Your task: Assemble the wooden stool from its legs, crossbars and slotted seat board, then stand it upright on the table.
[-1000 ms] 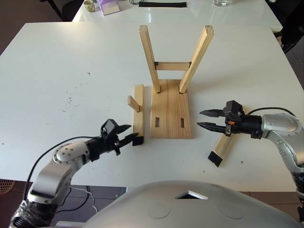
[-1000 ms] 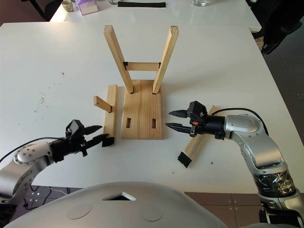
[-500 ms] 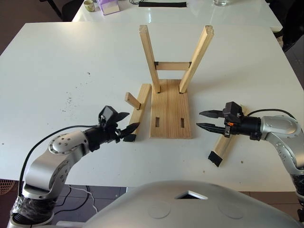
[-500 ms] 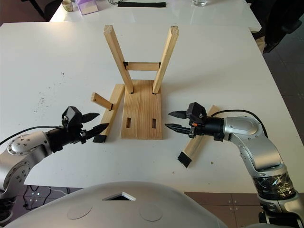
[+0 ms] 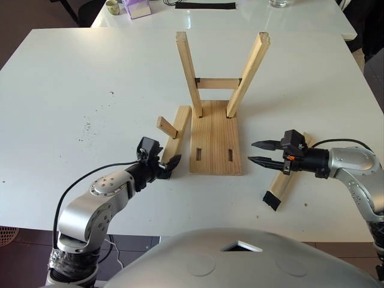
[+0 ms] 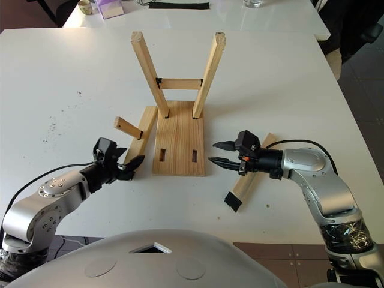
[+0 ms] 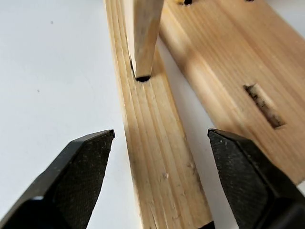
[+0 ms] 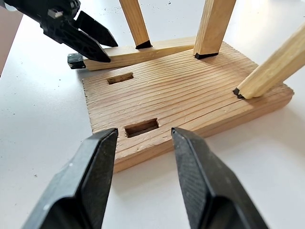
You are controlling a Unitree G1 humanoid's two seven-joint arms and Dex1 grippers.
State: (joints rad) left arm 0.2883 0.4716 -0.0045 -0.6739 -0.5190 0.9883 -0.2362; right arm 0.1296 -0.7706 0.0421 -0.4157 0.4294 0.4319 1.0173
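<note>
The slotted seat board point(image 5: 216, 144) lies flat on the white table. Two legs point(image 5: 189, 75) point(image 5: 248, 75) stand in its far slots, joined by a crossbar point(image 5: 218, 83). A loose leg point(image 5: 178, 135) with a crossbar stub point(image 5: 166, 126) lies at a slant left of the board. My left gripper point(image 5: 166, 166) is open, its fingers point(image 7: 78, 174) on either side of that leg's near end point(image 7: 159, 157). Another loose leg point(image 5: 283, 183) lies right of the board. Just above it my right gripper point(image 5: 259, 152) is open and points at the board's right edge point(image 8: 190, 100).
A cup point(image 5: 111, 6), a purple box point(image 5: 137, 7) and a black strip point(image 5: 204, 5) sit on the far table. Dark specks point(image 5: 87, 128) mark the tabletop on the left. The table's front edge runs close behind both grippers.
The loose left leg's near end swung left, away from the board. My left gripper then moved right and now straddles that end. The right arm stayed put.
</note>
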